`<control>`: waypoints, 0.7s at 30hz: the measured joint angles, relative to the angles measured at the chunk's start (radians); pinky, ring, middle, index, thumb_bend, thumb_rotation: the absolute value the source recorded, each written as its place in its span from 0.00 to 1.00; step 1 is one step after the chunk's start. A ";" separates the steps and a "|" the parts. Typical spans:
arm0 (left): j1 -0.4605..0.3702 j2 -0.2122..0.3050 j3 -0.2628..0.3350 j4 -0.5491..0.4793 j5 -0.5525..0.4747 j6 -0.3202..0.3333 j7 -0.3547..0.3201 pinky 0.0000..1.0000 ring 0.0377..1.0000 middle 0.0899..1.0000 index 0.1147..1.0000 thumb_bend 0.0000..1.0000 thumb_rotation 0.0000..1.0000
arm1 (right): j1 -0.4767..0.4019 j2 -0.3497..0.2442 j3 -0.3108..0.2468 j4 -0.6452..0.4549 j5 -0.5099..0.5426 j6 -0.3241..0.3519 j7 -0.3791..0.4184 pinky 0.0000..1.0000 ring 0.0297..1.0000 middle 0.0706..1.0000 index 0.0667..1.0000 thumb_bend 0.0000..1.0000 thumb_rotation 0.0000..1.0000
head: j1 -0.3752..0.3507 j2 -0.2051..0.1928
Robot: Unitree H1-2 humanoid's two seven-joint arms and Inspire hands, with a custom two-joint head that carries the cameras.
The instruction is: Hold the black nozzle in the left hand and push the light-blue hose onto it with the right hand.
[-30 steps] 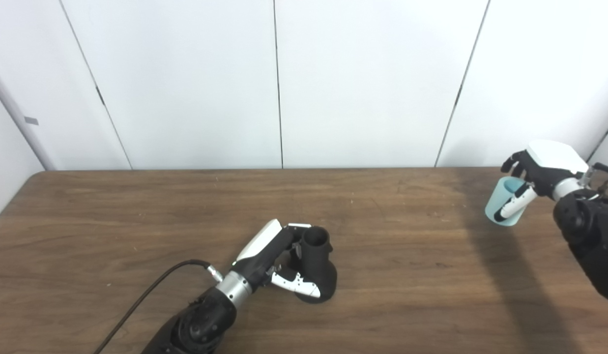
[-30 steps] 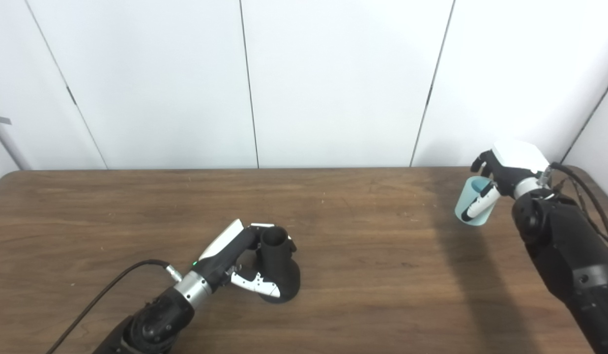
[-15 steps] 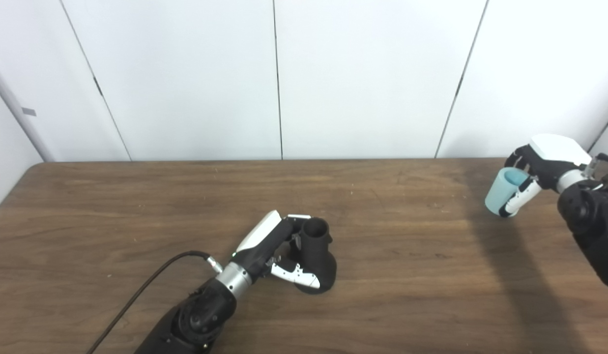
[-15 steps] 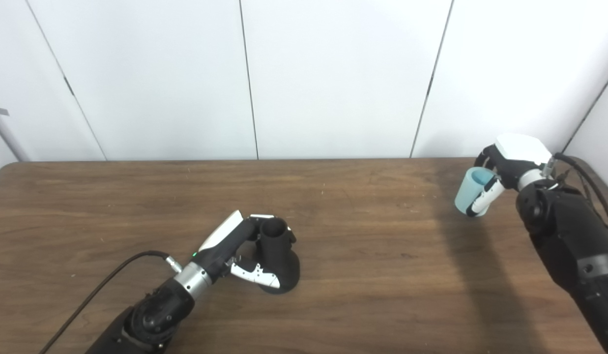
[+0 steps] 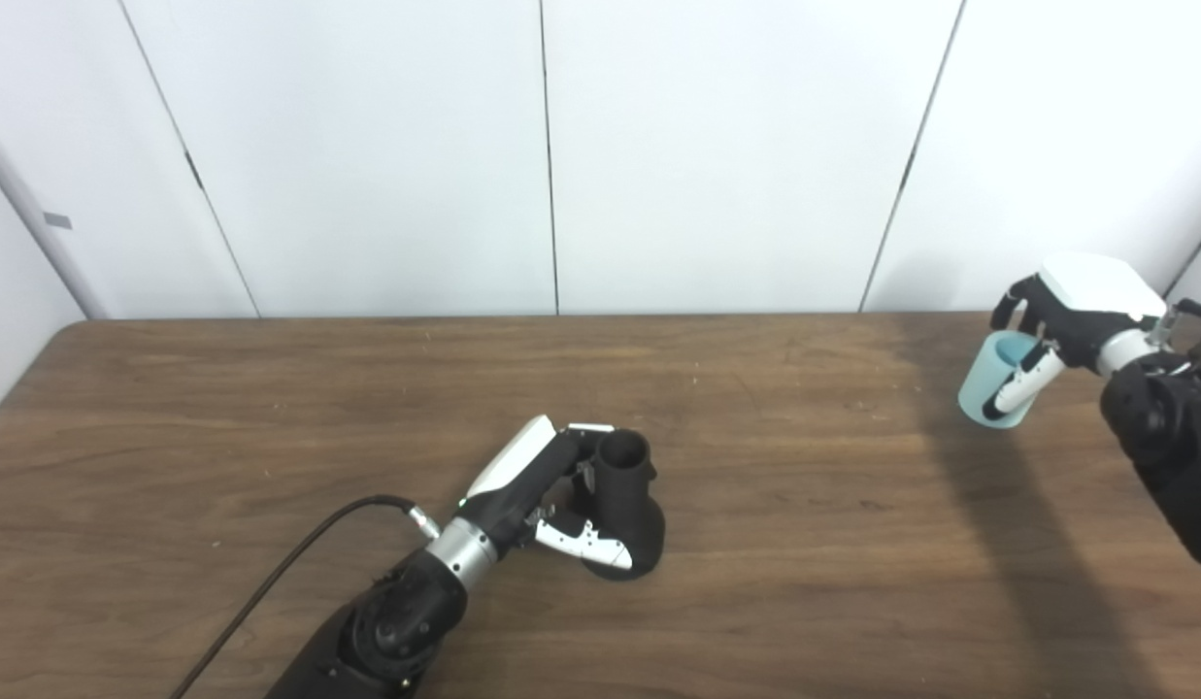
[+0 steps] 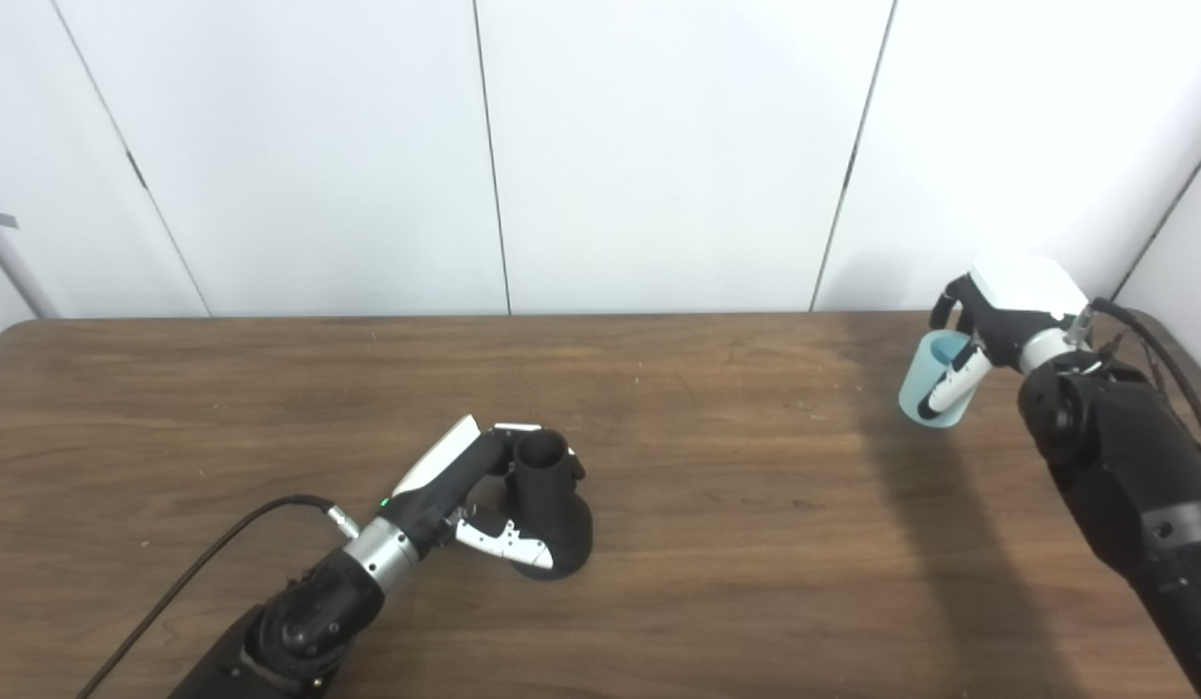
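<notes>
The black nozzle [image 5: 627, 510] stands upright near the middle of the brown table, its round mouth facing up and its wide base on the wood. My left hand [image 5: 551, 490] is wrapped around it, fingers at its neck and thumb low across its base. At the far right, my right hand [image 5: 1071, 316] is closing around the light-blue hose piece [image 5: 988, 383], a short tube, standing on the table with its open end up. Nozzle and hose are far apart.
The wooden table [image 5: 270, 408] fills the lower view, with white wall panels behind its far edge. A black cable [image 5: 289, 573] runs along my left arm over the table. A dark shadow [image 5: 1017, 544] falls on the wood below the right arm.
The camera tilted down a little after the first frame. My right hand closed further around the hose. The left hand and nozzle stayed where they were.
</notes>
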 measured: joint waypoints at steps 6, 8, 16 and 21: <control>0.000 0.000 0.000 0.000 0.000 0.000 0.000 0.32 0.37 0.44 0.41 0.53 0.00 | -0.002 0.000 -0.009 0.040 0.021 -0.091 -0.083 0.29 0.32 0.37 0.46 0.54 0.15 | 0.002 0.000; 0.000 0.000 0.000 0.000 0.000 0.000 -0.001 0.32 0.37 0.44 0.41 0.53 0.00 | -0.002 0.001 -0.008 0.052 0.020 -0.092 -0.089 0.25 0.29 0.35 0.45 0.53 0.15 | 0.002 0.000; 0.000 0.000 0.000 0.000 0.000 0.000 -0.002 0.32 0.37 0.44 0.41 0.53 0.00 | -0.002 0.000 -0.005 0.055 0.013 -0.085 -0.055 0.16 0.20 0.26 0.45 0.52 0.14 | 0.003 0.005; 0.000 0.000 0.000 -0.001 0.000 0.000 -0.002 0.32 0.37 0.44 0.41 0.53 0.00 | -0.005 0.000 -0.006 0.035 0.023 -0.058 -0.012 0.16 0.21 0.26 0.45 0.52 0.14 | 0.003 0.006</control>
